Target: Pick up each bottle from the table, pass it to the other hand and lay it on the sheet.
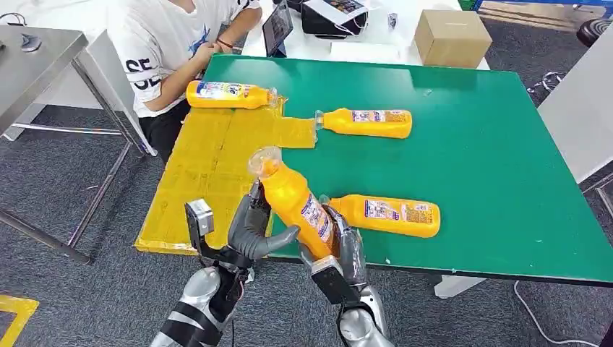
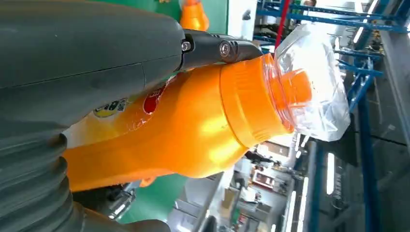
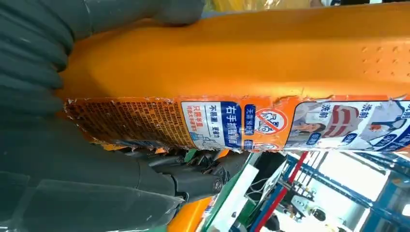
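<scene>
An orange bottle (image 1: 293,199) with a clear cap stands tilted above the table's near edge, held in my right hand. My right hand (image 1: 347,249) grips its lower body, label side (image 3: 241,63) against the hand (image 3: 72,169). My left hand (image 1: 249,231) is open at its side. In the left wrist view the fingers (image 2: 217,48) lie on the bottle's shoulder (image 2: 193,125). One bottle (image 1: 228,95) lies on the yellow sheet (image 1: 206,166). Another bottle (image 1: 369,122) lies on the green table (image 1: 491,159), with its cap at the sheet's edge. A third (image 1: 394,215) lies on the table beside my right hand.
A person (image 1: 170,43) sits at the table's far left corner, close to the sheet. A cardboard box (image 1: 452,36) and a tablet (image 1: 277,27) stand on the white table behind. A metal table (image 1: 36,58) stands at the left.
</scene>
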